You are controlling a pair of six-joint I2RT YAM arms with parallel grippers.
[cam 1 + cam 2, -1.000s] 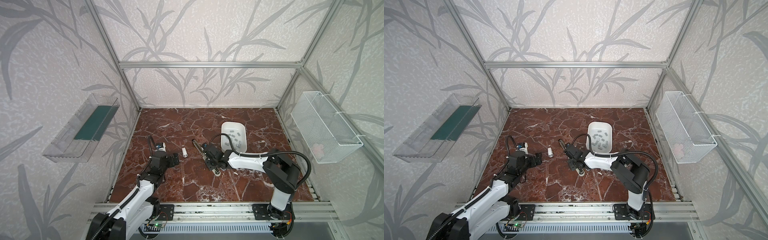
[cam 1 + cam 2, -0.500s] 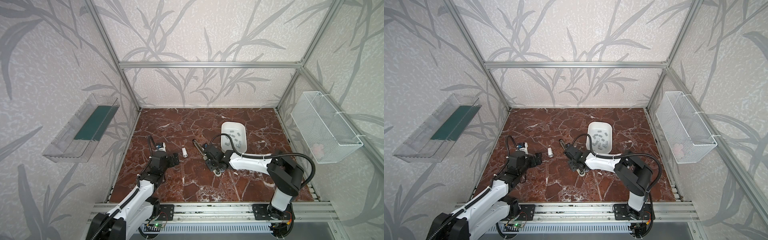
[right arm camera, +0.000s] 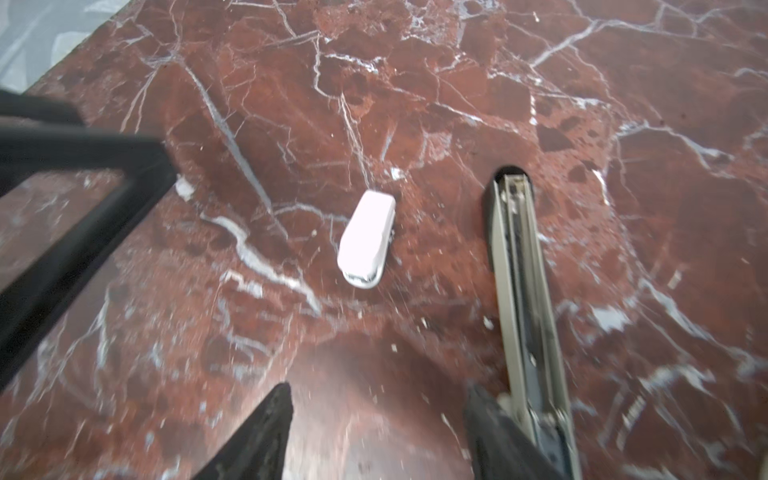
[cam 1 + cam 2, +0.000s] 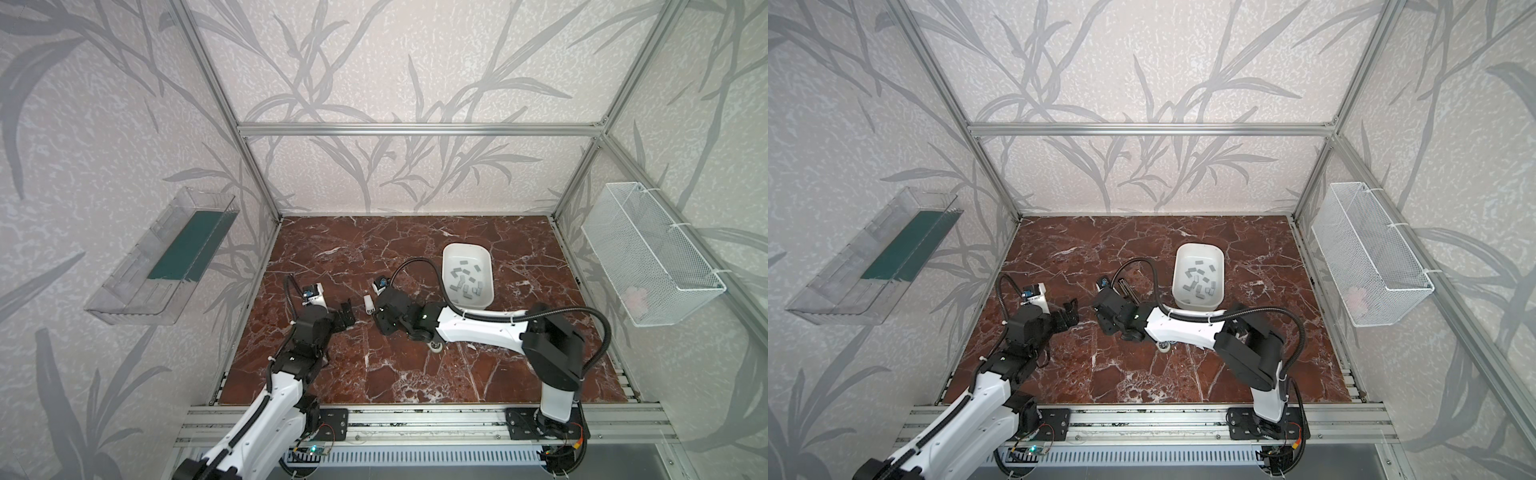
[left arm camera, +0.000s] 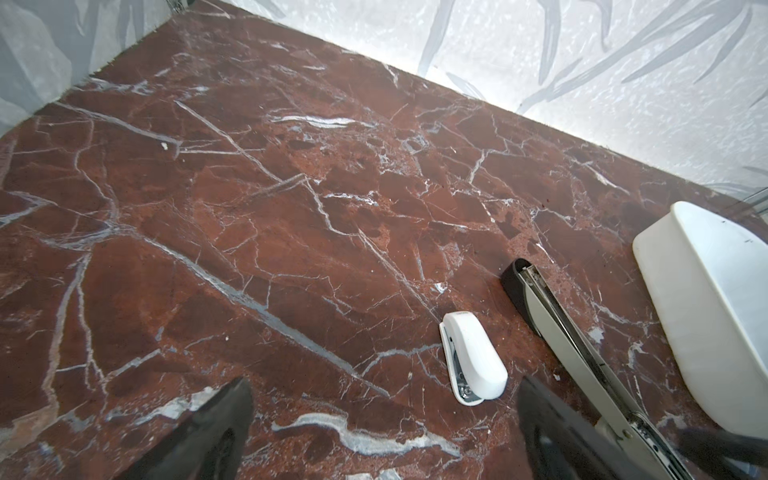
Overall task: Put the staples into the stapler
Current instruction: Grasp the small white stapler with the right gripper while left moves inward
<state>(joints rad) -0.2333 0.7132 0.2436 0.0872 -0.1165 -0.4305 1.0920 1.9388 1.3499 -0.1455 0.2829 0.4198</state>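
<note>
Staples (image 4: 466,279) loose in white tub (image 4: 465,245) in both top views, one strip already in the long stapler's channel; via left wrist, left gripper (image 5: 382,399) wide and empty near small white stapler (image 5: 473,361); via right wrist, right gripper (image 3: 378,395) parted, empty, at opened long stapler (image 3: 519,270), loading at least partly done.

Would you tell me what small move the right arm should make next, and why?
Probably lift the right end effector and move it on left, toward the small white stapler. Its jaws stand open and empty, the black stapler lies opened with its channel exposed, and a strip of staples already lies in it.
</note>
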